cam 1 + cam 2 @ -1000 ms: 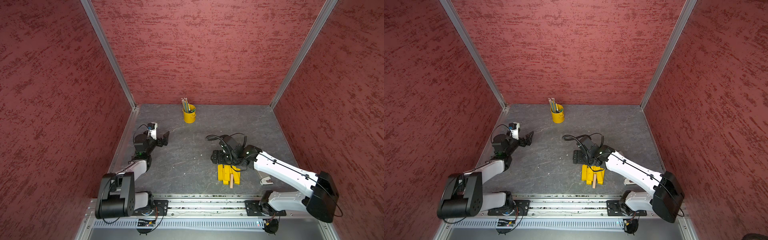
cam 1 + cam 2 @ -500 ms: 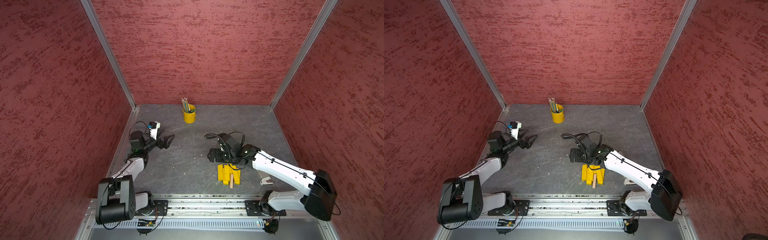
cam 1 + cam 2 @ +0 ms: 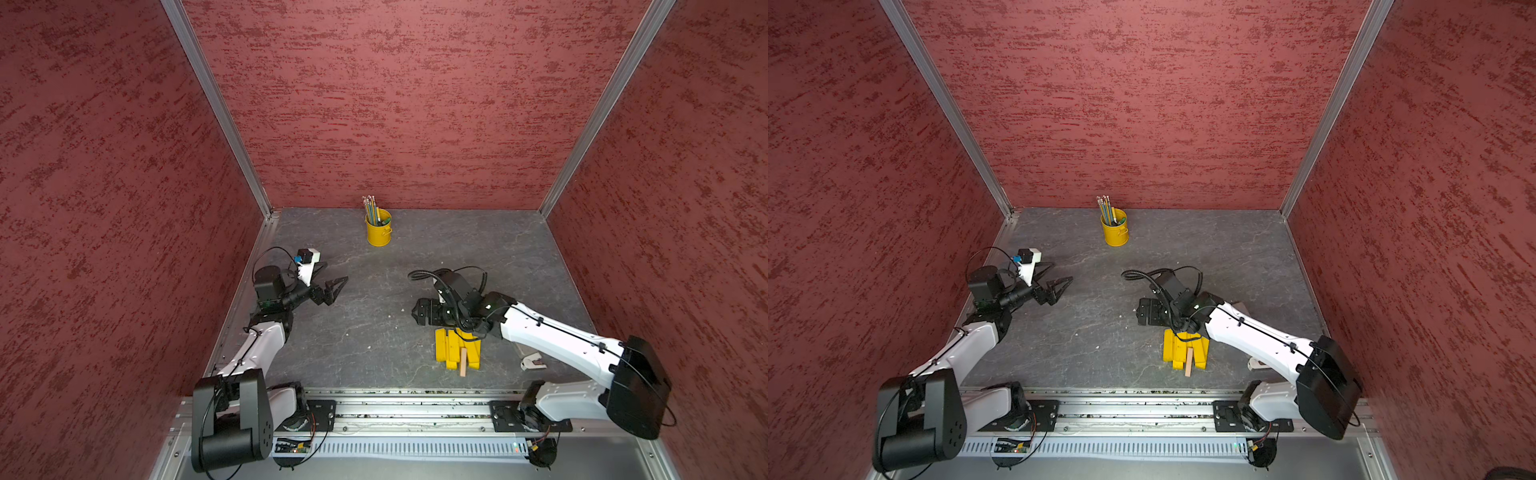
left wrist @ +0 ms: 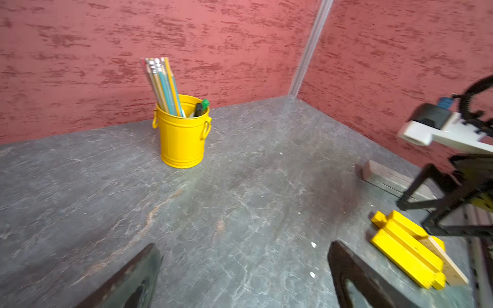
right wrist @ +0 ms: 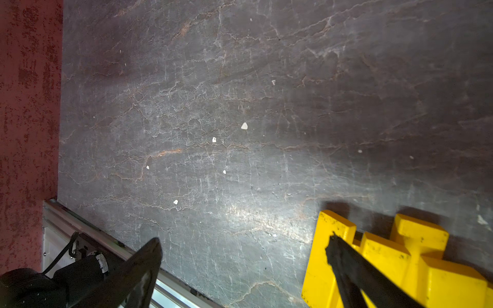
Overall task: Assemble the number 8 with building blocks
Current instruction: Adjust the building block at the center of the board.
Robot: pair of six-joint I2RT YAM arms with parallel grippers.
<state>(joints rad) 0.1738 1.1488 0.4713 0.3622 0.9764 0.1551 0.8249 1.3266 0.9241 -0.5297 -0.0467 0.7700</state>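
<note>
Red mottled walls (image 3: 395, 104) box in a dark grey, stone-look table (image 3: 374, 332). In both top views the blocks (image 3: 455, 349) lie bunched side by side near the front rail (image 3: 415, 403), a tan plank (image 3: 463, 368) among the yellow ones poking toward the rail. They are not laid out as an 8. The right gripper (image 3: 422, 313) hangs just behind the pile, and the arm hides the pile's far end. The left gripper (image 3: 336, 271) is well apart, jaws spread, holding nothing. A yellow bucket (image 3: 378, 232) stands by the back wall. A small white piece (image 3: 532, 362) lies under the right arm. In a top view a corner of a grey-brown slab (image 3: 1239, 307) peeks out behind that arm.

The left wrist view shows more: pencils (image 4: 162, 85) and a green-capped marker in the bucket, and the slab lying flat beyond the pile.

The right wrist view settles the right fingers (image 5: 144, 266). They are spread wide and gripping nothing, one crossing in front of the yellow blocks. Whether it touches them I cannot tell.
</note>
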